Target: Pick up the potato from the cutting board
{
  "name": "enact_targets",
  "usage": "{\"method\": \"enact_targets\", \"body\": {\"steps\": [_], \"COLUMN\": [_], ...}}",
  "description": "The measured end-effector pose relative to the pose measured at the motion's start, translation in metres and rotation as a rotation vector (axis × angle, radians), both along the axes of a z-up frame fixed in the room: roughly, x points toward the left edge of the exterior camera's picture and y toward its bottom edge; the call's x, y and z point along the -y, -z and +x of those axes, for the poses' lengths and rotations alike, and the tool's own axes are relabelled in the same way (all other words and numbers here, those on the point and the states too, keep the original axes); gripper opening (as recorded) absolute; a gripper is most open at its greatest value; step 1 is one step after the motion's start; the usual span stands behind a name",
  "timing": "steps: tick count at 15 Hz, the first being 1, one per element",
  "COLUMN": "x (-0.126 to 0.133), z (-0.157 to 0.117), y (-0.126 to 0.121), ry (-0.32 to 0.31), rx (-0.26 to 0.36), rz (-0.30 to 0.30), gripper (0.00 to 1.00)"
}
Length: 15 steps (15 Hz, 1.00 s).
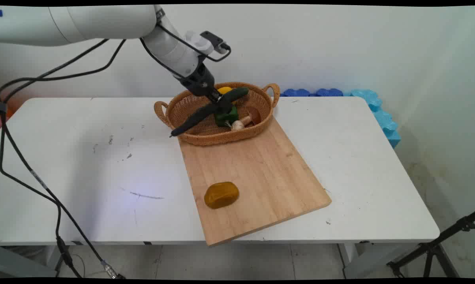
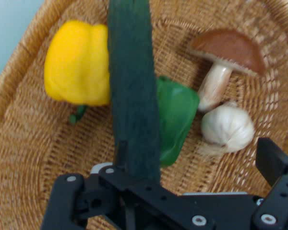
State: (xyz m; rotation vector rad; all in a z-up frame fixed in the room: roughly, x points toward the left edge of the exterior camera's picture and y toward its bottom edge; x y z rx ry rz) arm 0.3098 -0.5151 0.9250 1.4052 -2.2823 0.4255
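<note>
hand: being held low over the basket, open at the cucumber; in the hand view the black linkage is seen open at the cucumber's near end
cucumber: long, dark green, tilted, one end sticking up toward the basket's back rim, the other end hanging out past the basket's left front rim above the table; in the hand view it is running up the middle, covering parts of both peppers
basket: oval wicker with two handles, sitting at the far middle of the table, its front edge lying on the far end of the cutting board
yellow pepper: lying in the basket at the back, partly hidden behind the cucumber
green pepper: lying in the basket under the cucumber, just beside the garlic
mushroom: brown cap, pale stem, lying in the basket, stem end just beside the garlic
garlic: white bulb, in the basket near the front wall
cutting board: wooden, lying at an angle on the table, near corner overhanging the table's front edge
potato: brownish-yellow lump, lying alone on the board's near left part, well apart from the basket
table: white, scuffed on the left half
foam pieces: blue, being seen behind the table's far right corner
</note>
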Motion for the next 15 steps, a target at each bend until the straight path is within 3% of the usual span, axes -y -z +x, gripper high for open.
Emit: {"method": "enact_targets", "body": {"steps": [6,11,15], "x": [-0.015,-0.061,-0.109], "z": [-0.008,-0.013,-0.017], "y": [-0.042,-0.088,-0.109], "ry": [0.058,0.157,0.249], "rx": [-0.050,-0.116,-0.156], "rz": [-0.071,-0.117,-0.123], "gripper": [1.00,1.00,1.00]}}
